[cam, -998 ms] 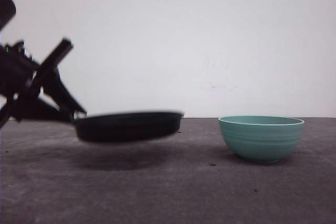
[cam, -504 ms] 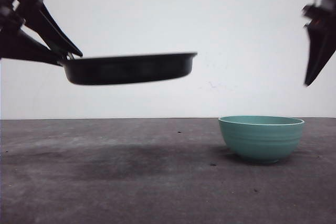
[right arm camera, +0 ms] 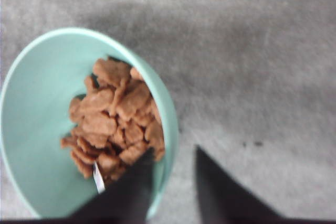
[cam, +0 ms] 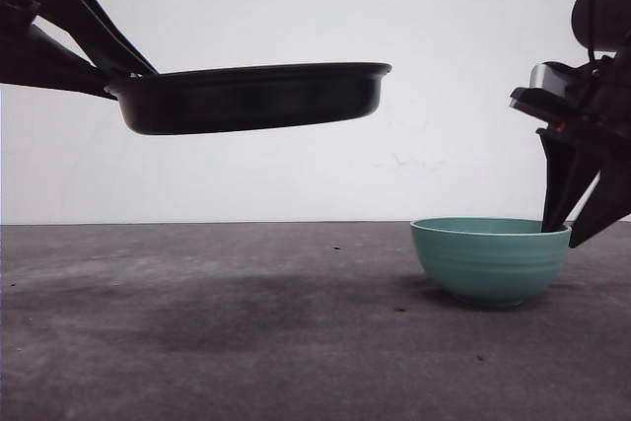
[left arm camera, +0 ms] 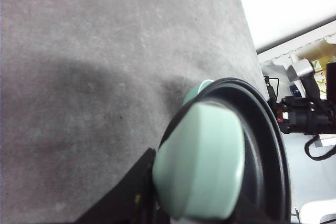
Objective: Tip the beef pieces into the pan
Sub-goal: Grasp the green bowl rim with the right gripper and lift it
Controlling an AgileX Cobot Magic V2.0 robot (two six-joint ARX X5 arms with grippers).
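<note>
Right claw (right arm camera: 170,179) fingers astride bowl (right arm camera: 31,129) rim

The left pincer (cam: 110,74) holds the pan (cam: 251,98) aloft; the right pincer (cam: 564,232) seemingly straddles the bowl (cam: 490,259) rim.

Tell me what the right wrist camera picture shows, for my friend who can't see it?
A mint-green bowl holding a heap of small reddish-brown beef pieces sits on a gray table. The right claw is open, with one dark finger inside the bowl's rim and the other outside it.
</note>
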